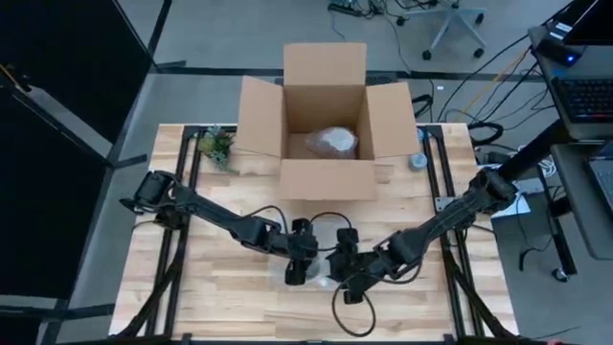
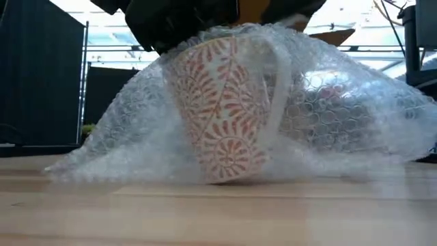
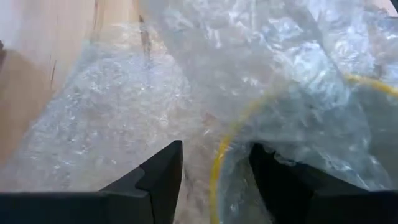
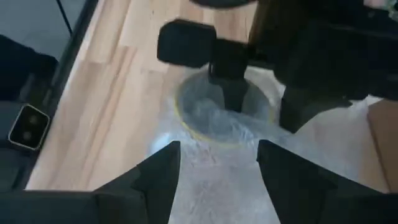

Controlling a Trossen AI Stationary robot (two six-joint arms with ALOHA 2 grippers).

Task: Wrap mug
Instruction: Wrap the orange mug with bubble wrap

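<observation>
Bubble wrap (image 2: 355, 116): lying draped over the mug and spreading loosely onto the table on both sides of it, not yet gathered tight.
Mug (image 2: 225, 109): standing upright on the table (image 1: 192, 287), well in front of the cardboard box, its red leaf pattern and handle showing through the plastic.
Left gripper (image 1: 299, 261): hovering right over the mug; its fingers are standing apart, with the mug's yellow rim and folds of wrap between them, and seem to be pressing the wrap into the mouth rather than pinching it.
Right gripper (image 1: 347, 278): sitting just beside the mug, on its right side; its fingers are spread wide over the wrap and holding nothing that I can see.
Cardboard box (image 1: 326, 115): sitting open at the back of the table, with one wrapped bundle already lying inside.
Progress: looking about halfway — the mug is covered and its top is being tucked, while the loose skirts are waiting to be folded round it.
</observation>
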